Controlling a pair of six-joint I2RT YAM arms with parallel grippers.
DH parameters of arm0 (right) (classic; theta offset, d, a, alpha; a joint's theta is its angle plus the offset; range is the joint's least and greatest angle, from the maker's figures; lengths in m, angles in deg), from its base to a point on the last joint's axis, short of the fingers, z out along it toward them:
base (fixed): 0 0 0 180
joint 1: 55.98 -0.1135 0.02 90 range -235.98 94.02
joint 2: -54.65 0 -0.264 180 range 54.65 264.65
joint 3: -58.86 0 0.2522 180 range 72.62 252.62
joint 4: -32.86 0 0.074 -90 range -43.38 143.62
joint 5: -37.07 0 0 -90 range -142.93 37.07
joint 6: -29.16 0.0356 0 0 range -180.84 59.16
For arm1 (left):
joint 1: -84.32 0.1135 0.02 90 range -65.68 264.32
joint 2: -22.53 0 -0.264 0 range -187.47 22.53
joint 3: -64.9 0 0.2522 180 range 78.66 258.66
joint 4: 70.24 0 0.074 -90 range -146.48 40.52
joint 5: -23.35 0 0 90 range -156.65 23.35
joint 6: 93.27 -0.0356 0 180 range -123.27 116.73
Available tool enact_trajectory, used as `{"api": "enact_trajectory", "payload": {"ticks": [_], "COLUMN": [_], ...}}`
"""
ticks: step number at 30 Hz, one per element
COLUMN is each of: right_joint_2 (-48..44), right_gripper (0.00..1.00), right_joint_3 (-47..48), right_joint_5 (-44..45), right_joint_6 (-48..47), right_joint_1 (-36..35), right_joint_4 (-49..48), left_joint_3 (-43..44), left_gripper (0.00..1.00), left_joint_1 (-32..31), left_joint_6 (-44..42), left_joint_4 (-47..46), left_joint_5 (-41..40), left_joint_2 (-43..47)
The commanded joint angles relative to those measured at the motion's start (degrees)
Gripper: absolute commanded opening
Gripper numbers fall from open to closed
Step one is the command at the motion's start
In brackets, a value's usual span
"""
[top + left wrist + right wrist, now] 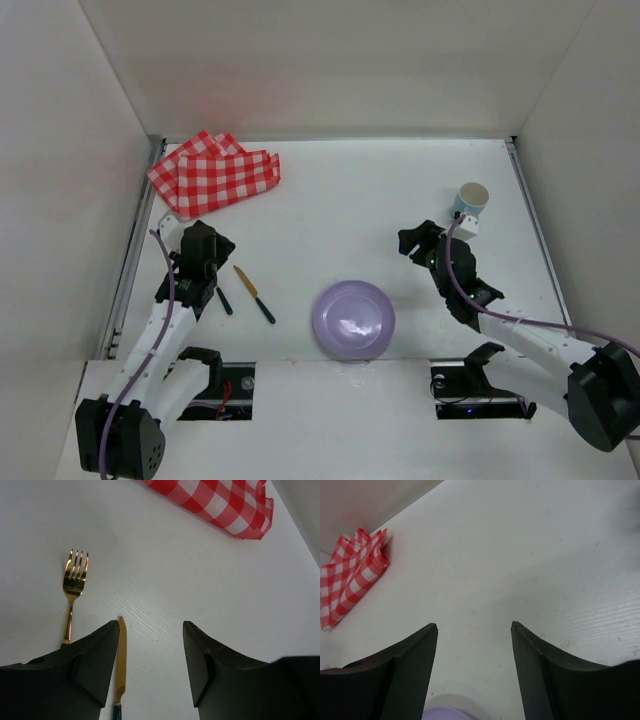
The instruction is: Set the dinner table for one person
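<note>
The white dinner table (340, 200) carries a purple plate (353, 318) near the front middle. A gold knife with a dark handle (254, 293) lies left of the plate. A gold fork lies beside it; only its dark handle (224, 300) shows in the top view. In the left wrist view the fork (74, 582) lies left of the knife (121, 655). My left gripper (203, 250) (151, 630) hangs open and empty above the cutlery. My right gripper (412, 240) (474, 627) is open and empty, between the plate and a white-and-blue cup (471, 200).
A folded red-and-white checkered cloth (215, 172) lies at the back left and shows in both wrist views (220, 505) (350, 575). The plate's rim (445, 714) shows at the bottom of the right wrist view. Metal rails and white walls border the table.
</note>
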Motion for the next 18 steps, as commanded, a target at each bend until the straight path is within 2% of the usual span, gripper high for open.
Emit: {"api": "enact_trajectory", "payload": {"ticks": [1,8,9,10,12,13,15,17,18], "right_joint_2": [0.7,-0.9,-0.7,-0.5,-0.1,0.6,2.2,3.5,4.1], "right_gripper": [0.68,0.67,0.64,0.56,0.4,0.3,0.17,0.13,0.13], "right_joint_3": [1.8,1.3,1.4,1.6,1.8,2.0,2.7,3.5,3.8], "right_joint_5": [-0.9,-1.0,-1.2,-1.7,-2.8,-3.1,-3.3,-3.8,-4.0], "right_joint_6": [0.4,0.5,0.6,0.6,0.5,0.5,0.5,-0.1,-0.3], "right_joint_1": [0.2,0.2,0.2,0.2,0.2,0.2,0.2,-0.1,-0.3], "right_joint_4": [-2.6,-3.0,-2.7,-2.6,-3.0,-3.0,-2.7,-2.3,-2.3], "left_joint_3": [1.0,3.3,4.4,5.1,6.7,7.4,10.1,12.3,13.8], "left_gripper": [0.52,0.49,0.46,0.39,0.13,0.06,0.03,0.05,0.1], "left_joint_1": [0.4,1.0,0.9,1.0,1.2,1.5,2.3,2.6,2.6], "left_joint_6": [0.6,3.3,4.1,4.1,4.1,4.4,5.2,5.8,5.5], "left_joint_4": [-3.7,-9.8,-10.5,-11.6,-16.0,-17.0,-18.2,-19.0,-19.5], "left_joint_5": [0.0,-3.7,-4.6,-5.2,-5.8,-5.8,-5.9,-7.1,-8.5], "left_joint_2": [0.0,-8.3,-10.0,-11.4,-15.9,-17.5,-21.5,-24.4,-26.1]}}
